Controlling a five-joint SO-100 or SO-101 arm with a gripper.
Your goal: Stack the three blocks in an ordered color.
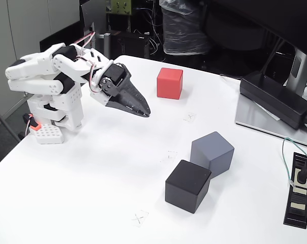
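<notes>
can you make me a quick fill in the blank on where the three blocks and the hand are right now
1. The block standing alone at the far side of the table is coloured ____.
2. The black block sits against the ____ block.
3. The hand holds ____.
4. No block rests on top of another, so the stack is not yet ____.

Missing words: red; blue-grey; nothing; started

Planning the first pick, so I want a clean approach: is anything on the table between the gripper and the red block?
Nothing visible. The gripper hangs over bare white table, and the red block stands alone beyond its tip.
</notes>
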